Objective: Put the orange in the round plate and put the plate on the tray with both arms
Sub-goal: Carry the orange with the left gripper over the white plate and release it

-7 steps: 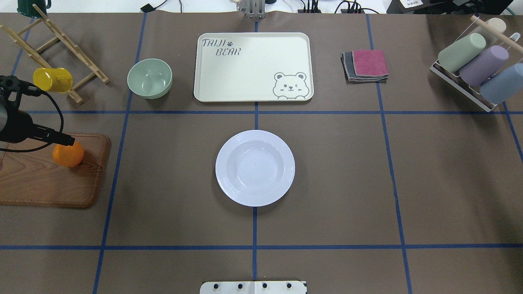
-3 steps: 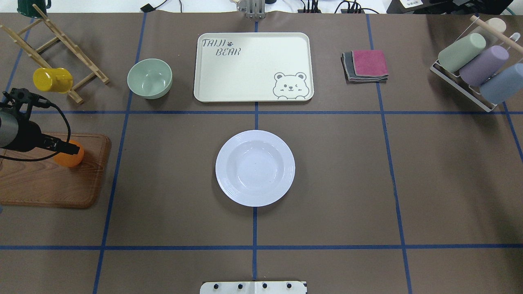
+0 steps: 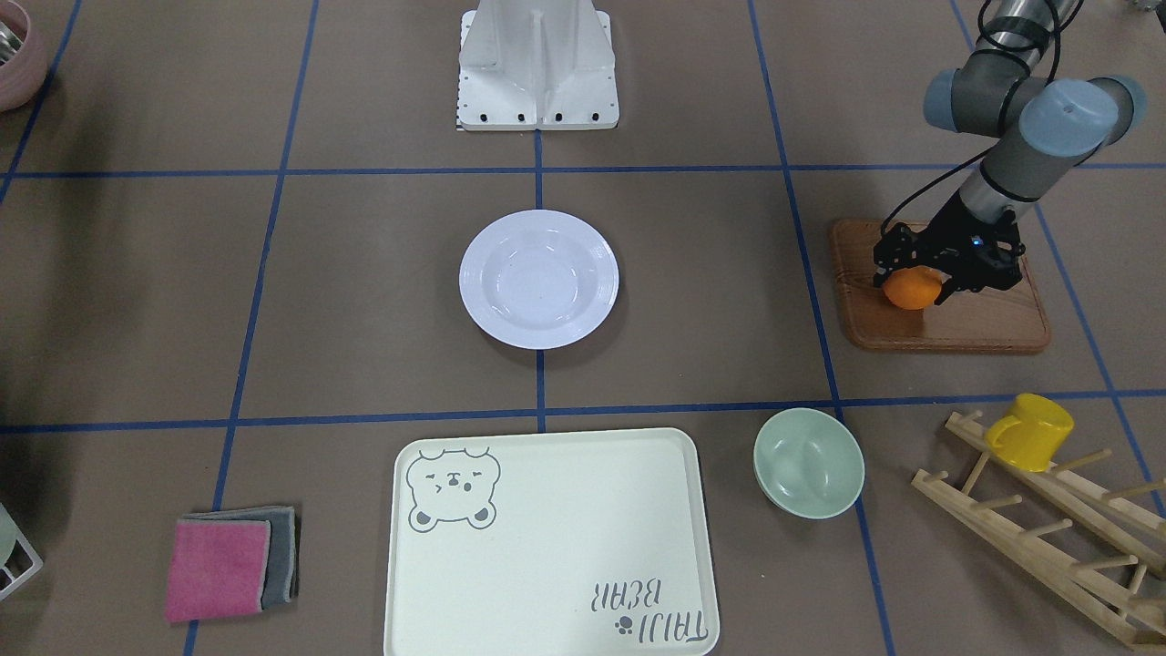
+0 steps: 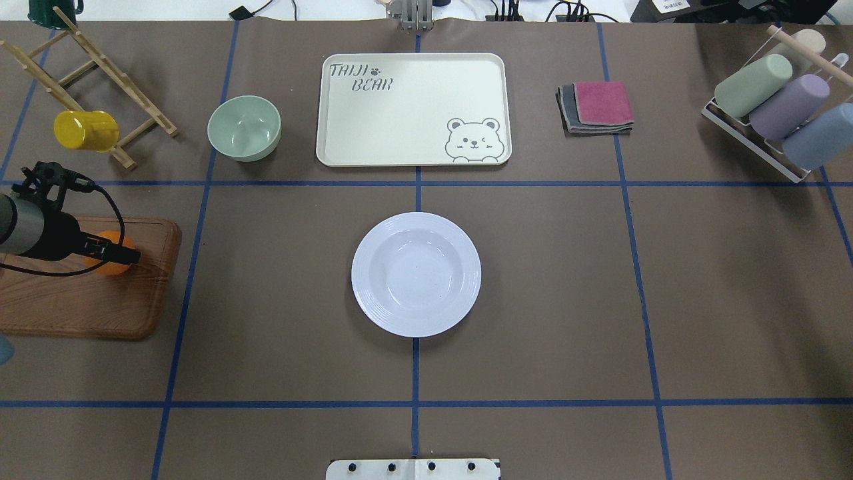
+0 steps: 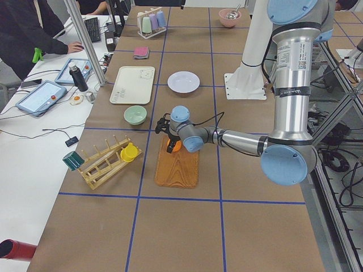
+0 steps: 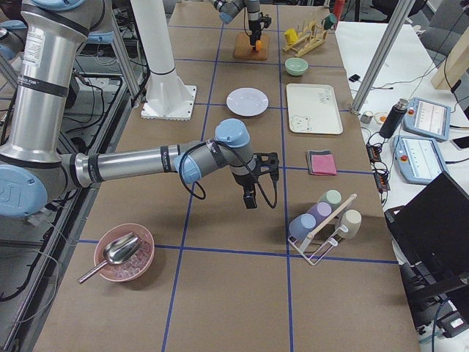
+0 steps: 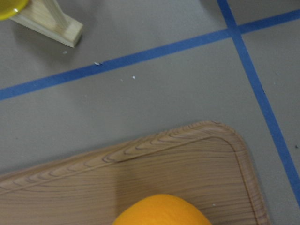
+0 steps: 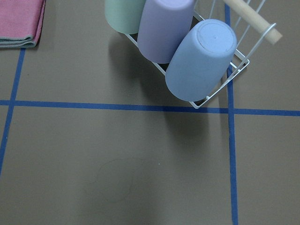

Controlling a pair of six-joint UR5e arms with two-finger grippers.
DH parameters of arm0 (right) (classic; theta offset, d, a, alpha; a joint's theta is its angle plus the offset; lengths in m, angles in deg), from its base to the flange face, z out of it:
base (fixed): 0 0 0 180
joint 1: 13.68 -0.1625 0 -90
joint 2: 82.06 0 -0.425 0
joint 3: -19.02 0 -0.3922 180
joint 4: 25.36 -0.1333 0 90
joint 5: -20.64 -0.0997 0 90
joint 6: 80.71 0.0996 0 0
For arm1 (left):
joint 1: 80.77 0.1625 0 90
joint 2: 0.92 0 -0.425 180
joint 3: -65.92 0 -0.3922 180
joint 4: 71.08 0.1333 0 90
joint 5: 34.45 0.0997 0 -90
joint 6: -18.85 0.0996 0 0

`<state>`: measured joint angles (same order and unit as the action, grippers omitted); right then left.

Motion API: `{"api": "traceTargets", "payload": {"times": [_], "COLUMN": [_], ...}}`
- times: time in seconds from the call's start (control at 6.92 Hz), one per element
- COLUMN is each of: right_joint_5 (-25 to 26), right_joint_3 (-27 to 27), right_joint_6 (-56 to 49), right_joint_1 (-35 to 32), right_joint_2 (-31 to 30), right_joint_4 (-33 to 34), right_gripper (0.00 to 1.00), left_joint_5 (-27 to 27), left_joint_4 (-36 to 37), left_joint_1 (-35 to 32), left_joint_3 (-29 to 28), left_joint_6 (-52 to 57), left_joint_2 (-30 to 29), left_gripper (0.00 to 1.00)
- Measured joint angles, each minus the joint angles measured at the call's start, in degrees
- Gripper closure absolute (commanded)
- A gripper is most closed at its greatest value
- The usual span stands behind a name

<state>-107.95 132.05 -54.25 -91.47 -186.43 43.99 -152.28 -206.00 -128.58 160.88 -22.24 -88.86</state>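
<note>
sitting on the board: the small round bright orange fruit (image 3: 911, 290) lies on the brown wooden cutting board (image 3: 966, 328), close to the board's edge nearest the table's middle; you find it at the robot's left end of the table.
left gripper: the black two-finger left gripper (image 3: 916, 284) is down over the orange with one finger on each side of it. you cannot tell from these views whether the fingers press the fruit or only bracket it.
left wrist view: you get just the top of the orange at the bottom edge, then the board's rounded corner and blue tape lines beyond.
round plate: the glossy white round plate (image 3: 474, 279) with its ridged rim sits flat at the table's centre on a blue tape line, well apart from the orange.
tray: the large cream rectangular plastic tray (image 4: 413, 107) with the grey bear face lies beyond the plate, away from the robot's base, a blue tape line between the two.
right gripper: the black right gripper (image 6: 250, 199) hangs above the brown table cover near the white wire rack of pastel cups (image 4: 773, 100). you see it only from the side, with its fingers wide open.
around: the pale green bowl (image 4: 244, 128) sits just beside the tray; the yellow mug (image 4: 85, 129) hangs on the wooden peg rack (image 3: 1029, 558); the folded pink and grey cloths (image 4: 600, 105) lie on the tray's other side.
</note>
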Motion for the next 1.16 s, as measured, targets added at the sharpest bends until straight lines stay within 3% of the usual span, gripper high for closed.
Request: {"api": "traceTargets", "payload": {"times": [0.29, 0.43, 0.58, 0.87, 1.16], "right_joint_5": [-0.2, -0.9, -2.3, -5.2, -1.1], "right_joint_3": [0.1, -0.1, -1.3, -3.8, -3.7], "right_joint_6": [0.0, 0.1, 0.4, 4.2, 17.5], "right_joint_1": [0.0, 0.0, 0.2, 2.6, 9.7], "right_joint_2": [0.1, 0.2, 0.5, 1.0, 4.0], "right_joint_4": [-0.3, -2.5, -8.6, -17.9, -19.4], "right_gripper": [0.00, 0.00, 0.00, 0.00, 0.00], "left_joint_5": [-1.0, -2.3, -1.7, 5.4, 12.8], "left_joint_4": [1.9, 9.2, 19.7, 36.2, 41.4], "left_joint_1": [0.0, 0.0, 1.2, 9.7, 18.0], "left_joint_3": [4.1, 8.8, 12.4, 12.3, 5.7], "left_joint_6": [-0.9, -2.9, -6.8, -17.2, -28.4], "left_joint_2": [-0.1, -2.7, -9.5, -26.4, -39.5], "left_gripper": [1.00, 1.00, 1.00, 1.00, 1.00]}}
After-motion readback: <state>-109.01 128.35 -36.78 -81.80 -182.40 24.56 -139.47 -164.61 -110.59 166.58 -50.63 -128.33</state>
